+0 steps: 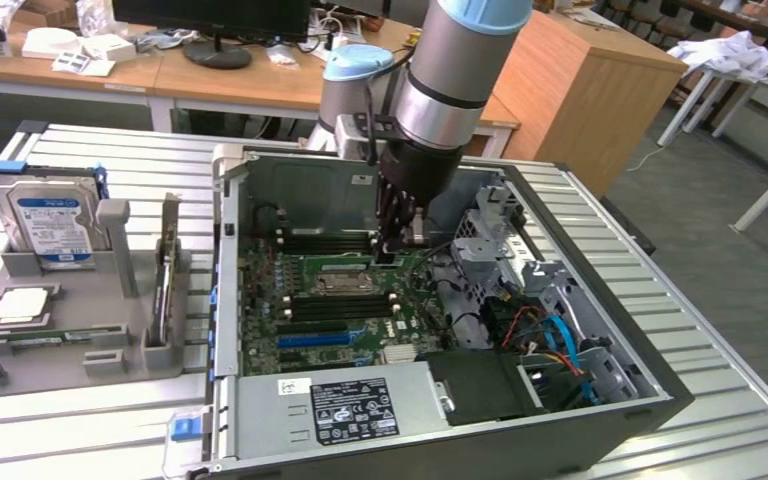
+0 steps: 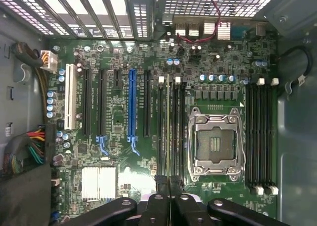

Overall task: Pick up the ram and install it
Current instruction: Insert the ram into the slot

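Note:
My gripper (image 1: 395, 252) reaches down into the open computer case (image 1: 651, 375), over the motherboard (image 1: 307, 300) just beyond the empty processor socket (image 1: 335, 283). In the wrist view its black fingers (image 2: 159, 201) are shut together on the ram (image 2: 168, 132). I see the ram edge-on, as a thin greenish strip. It lies lengthwise over the bank of black memory slots (image 2: 177, 132) beside the processor socket (image 2: 215, 144). Whether it touches a slot I cannot tell.
A second bank of memory slots (image 2: 260, 137) lies across the socket. Expansion slots (image 2: 131, 107), a heat sink (image 2: 99, 181) and cable bundles (image 2: 29, 146) surround them. Outside the case, a grey rack (image 1: 71, 350) holds a hard drive (image 1: 44, 215) and a square processor chip (image 1: 21, 305).

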You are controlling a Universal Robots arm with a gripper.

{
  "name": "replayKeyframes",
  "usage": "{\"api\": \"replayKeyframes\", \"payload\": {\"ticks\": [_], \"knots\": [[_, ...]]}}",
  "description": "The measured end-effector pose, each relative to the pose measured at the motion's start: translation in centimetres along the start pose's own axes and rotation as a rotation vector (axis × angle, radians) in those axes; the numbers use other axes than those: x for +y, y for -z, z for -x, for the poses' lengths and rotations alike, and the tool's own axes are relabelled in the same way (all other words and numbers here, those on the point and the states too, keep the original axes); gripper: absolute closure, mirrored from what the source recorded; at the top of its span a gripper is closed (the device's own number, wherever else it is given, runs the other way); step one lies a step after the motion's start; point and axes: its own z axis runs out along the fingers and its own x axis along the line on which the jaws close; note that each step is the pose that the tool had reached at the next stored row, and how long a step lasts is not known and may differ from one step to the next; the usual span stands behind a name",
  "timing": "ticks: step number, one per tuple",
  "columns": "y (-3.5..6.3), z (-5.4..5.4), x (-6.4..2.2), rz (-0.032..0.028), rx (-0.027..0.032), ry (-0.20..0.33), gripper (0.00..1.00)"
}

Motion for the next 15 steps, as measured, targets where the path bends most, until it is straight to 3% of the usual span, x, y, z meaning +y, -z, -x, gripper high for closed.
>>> {"api": "replayKeyframes", "payload": {"ticks": [7, 15], "knots": [[-0.06, 0.0, 0.0, -0.0005, -0.0006, -0.01, 0.88], [-0.84, -0.04, -0.02, -0.0013, -0.0006, -0.014, 0.88]]}}
